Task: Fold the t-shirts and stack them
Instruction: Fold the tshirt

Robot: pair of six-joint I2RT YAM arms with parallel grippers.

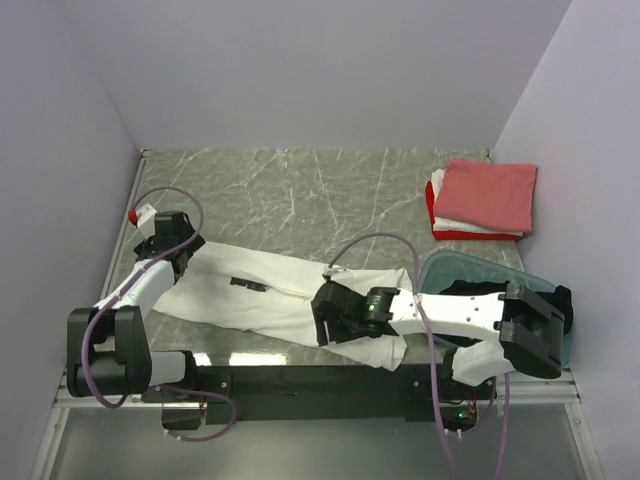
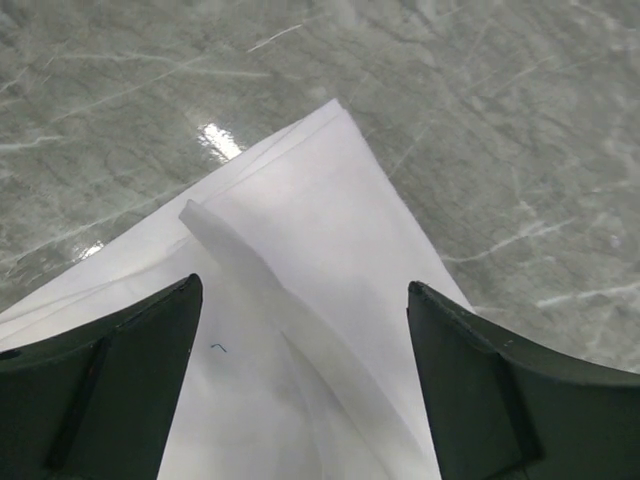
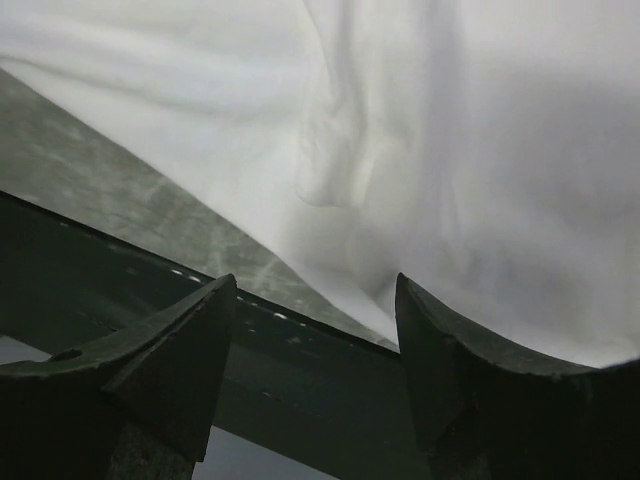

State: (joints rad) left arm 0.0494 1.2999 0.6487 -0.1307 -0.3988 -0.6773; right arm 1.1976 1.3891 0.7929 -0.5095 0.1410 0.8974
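top view / white shirt (image 1: 270,300): we see it laid lengthwise across the near half of the surface (image 1: 300,190), dark graphic (image 1: 250,285) facing up left of centre.
top view / left hand (image 1: 180,258): over the shirt's left end, fingers apart, nothing clamped.
top view / right hand (image 1: 322,318): low over the shirt's near edge, right of centre, fingers apart. We can't tell if it touches cloth.
top view / stack: pink shirt (image 1: 490,192) folded on top, with a white layer (image 1: 437,187) and a red shirt (image 1: 434,215) showing under it. It sits in the far right corner, well apart from both hands.
top view / teal tub (image 1: 445,265): near right, just beside the white shirt's right end. Black shirt (image 1: 465,288) inside, mostly hidden by the right arm.
left wrist / left hand (image 2: 302,290): fingers wide apart, gripping nothing.
left wrist / white shirt (image 2: 320,190): pointed corner flat on the surface (image 2: 480,100), below and ahead of the fingers. A raised fold ridge (image 2: 240,250) runs diagonally through it.
right wrist / right hand (image 3: 315,285): fingers apart, holding nothing.
right wrist / white shirt (image 3: 450,150): rumpled, fills the upper right. Its edge lies on the surface (image 3: 100,190) close to the dark rail (image 3: 300,370) along the near side.
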